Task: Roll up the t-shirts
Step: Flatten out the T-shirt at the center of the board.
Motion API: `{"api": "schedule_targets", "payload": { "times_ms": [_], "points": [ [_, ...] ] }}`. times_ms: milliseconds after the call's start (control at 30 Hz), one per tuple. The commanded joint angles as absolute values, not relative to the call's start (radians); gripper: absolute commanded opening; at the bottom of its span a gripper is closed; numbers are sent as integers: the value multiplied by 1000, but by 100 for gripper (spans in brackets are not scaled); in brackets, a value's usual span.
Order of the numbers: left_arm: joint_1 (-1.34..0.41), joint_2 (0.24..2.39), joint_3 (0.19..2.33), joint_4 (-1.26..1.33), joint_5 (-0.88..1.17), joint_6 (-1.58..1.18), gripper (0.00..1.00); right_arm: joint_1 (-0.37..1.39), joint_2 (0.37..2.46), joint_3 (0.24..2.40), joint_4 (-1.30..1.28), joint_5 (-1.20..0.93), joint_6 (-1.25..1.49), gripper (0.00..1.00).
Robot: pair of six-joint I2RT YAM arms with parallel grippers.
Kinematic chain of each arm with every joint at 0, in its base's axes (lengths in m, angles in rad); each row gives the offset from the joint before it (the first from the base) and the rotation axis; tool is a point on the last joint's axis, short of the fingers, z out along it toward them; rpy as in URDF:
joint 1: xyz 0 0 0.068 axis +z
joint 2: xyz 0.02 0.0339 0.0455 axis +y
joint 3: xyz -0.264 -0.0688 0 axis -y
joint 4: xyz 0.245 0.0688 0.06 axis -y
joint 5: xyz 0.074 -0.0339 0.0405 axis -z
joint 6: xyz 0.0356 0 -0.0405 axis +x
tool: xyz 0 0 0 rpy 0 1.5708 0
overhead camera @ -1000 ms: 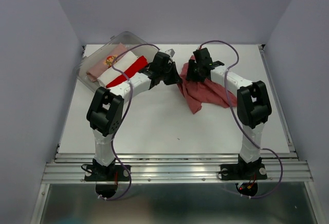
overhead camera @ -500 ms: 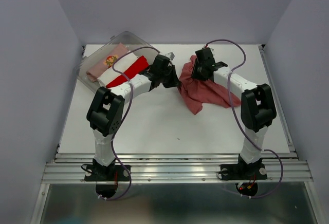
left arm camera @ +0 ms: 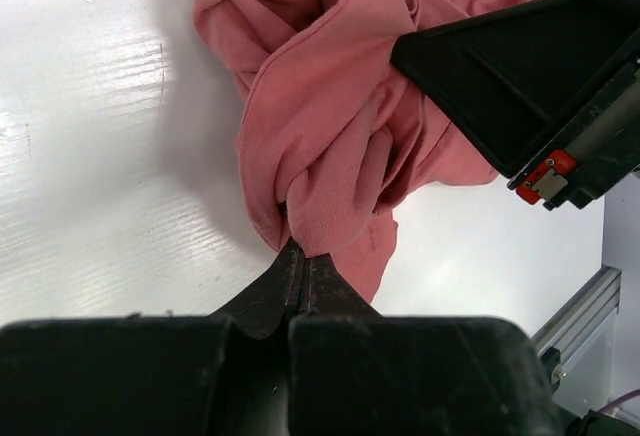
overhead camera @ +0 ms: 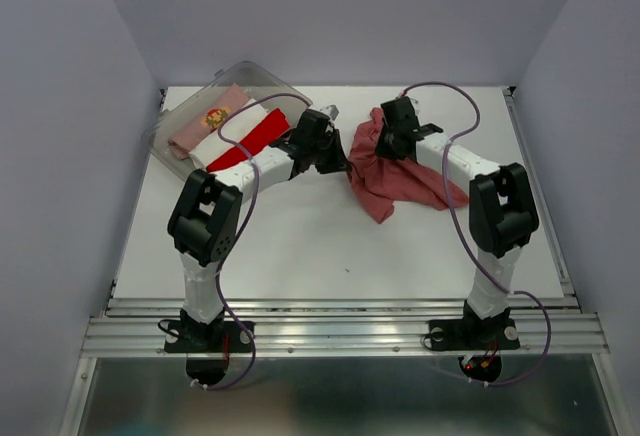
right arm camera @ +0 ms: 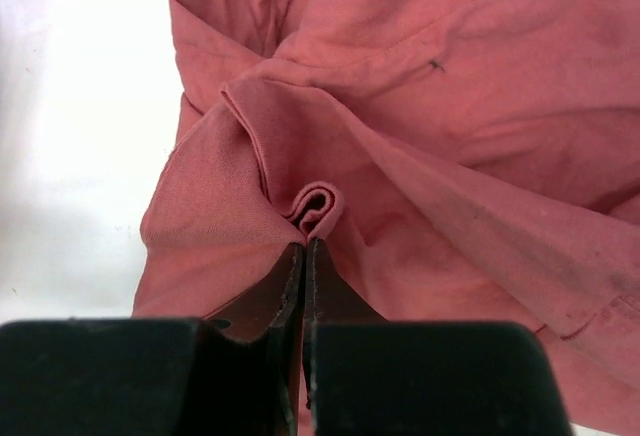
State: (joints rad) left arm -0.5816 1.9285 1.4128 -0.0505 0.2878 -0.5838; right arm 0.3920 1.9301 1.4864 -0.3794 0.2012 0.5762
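- The left gripper (left arm camera: 300, 258) was clenched, its two black fingers pressed flat together with no gap, pinching a thin fold of the brick-red t-shirt (left arm camera: 330, 126) right at the tips
- The right gripper (right arm camera: 303, 248) was clamped just as tight on the same shirt, with a small rolled loop of cloth bulging out just ahead of its tips
- Ahead of the left jaws the cloth climbed in twisted, bunched folds, and to their left lay the bare white table (left arm camera: 90, 106)
- The left wrist view showed the right gripper from outside: a black finger ahead and to the right of the left jaws, coming down onto the shirt, with a small red part at its base
- That view also caught a metal rail (left arm camera: 585, 306) off to the right of the jaws
- Only the right wrist view showed a stitched hem curving away to the left of the loop, and broad, smoother cloth ahead and to the right of the jaws, with a tiny dark mark on it
- Only the top view showed both grippers close together, the left jaws at the shirt's left edge and the right jaws on its far bunched part, the rest of the shirt trailing back under the right arm
- It also showed a clear tub (overhead camera: 270, 76) well to the left of the left jaws, holding a pale pink bundle (overhead camera: 205, 121), a white bundle (overhead camera: 230, 138) and a bright red bundle (overhead camera: 257, 136) side by side
- The shirt looked plain, dusty and crumpled, not rolled
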Motion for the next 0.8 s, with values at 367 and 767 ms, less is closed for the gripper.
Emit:
{"api": "schedule_targets", "payload": {
  "times_ms": [367,767],
  "points": [
    [-486,1847,1643,-149,319,-512,0,198,1574,1569,-339,253,595,1],
    [-463,1773,1870,-255,284,-466,0,187,1303,1610,-314,259,568,12]
  ]
}}
